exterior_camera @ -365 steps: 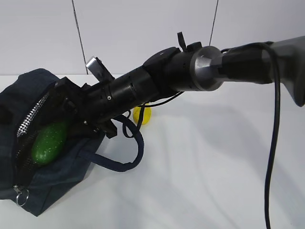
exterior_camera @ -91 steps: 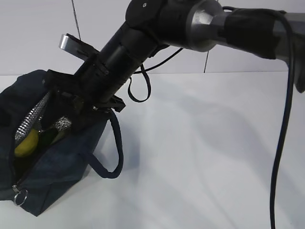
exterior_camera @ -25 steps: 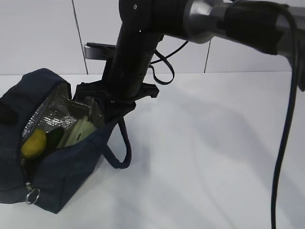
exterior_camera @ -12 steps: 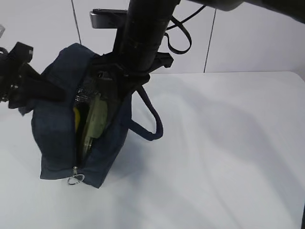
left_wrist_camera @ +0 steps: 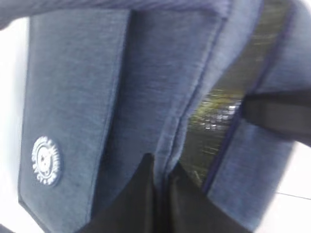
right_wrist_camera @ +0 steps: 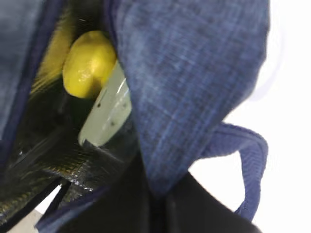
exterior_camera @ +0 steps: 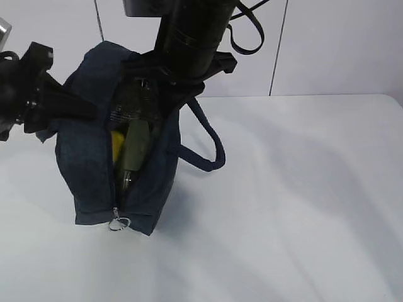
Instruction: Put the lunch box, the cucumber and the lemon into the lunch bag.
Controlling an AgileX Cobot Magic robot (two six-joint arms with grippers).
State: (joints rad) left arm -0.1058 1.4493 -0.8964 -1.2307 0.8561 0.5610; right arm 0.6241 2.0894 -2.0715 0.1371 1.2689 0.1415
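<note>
I am a robot with two arms, working at a white table (exterior_camera: 302,207) against a pale panelled wall.

The largest thing before me is the lunch bag (exterior_camera: 88,163), dark navy fabric. Earlier it lay slumped on its side with its mouth gaping; half a second ago it was already raised, and now it stands more upright still, narrow end with the zipper's metal ring pull (exterior_camera: 118,223) low at the front. One loop handle (exterior_camera: 211,148) hangs down on its right side.

My right arm (exterior_camera: 192,31), a thick black column, comes down from above onto the bag's top right edge. My right gripper (right_wrist_camera: 160,213) is pressed together, pinching the bag's fabric edge; the right wrist view shows denim folded between the dark fingers. My left gripper (left_wrist_camera: 160,194) reaches in from the left and is likewise pressed together on the opposite rim of the bag, fabric caught between its fingers.

Inside the slim opening, the lunch box (right_wrist_camera: 104,114) shows its pale green lid on edge. The lemon (right_wrist_camera: 89,63), bright yellow, rests against it, touching. I cannot make out the cucumber for certain; only dark shadow and silvery lining (left_wrist_camera: 214,111) show elsewhere.

My judgement: the loading looks finished, and lifting the bag upright by both rims settles the contents and readies the mouth for closing.
</note>
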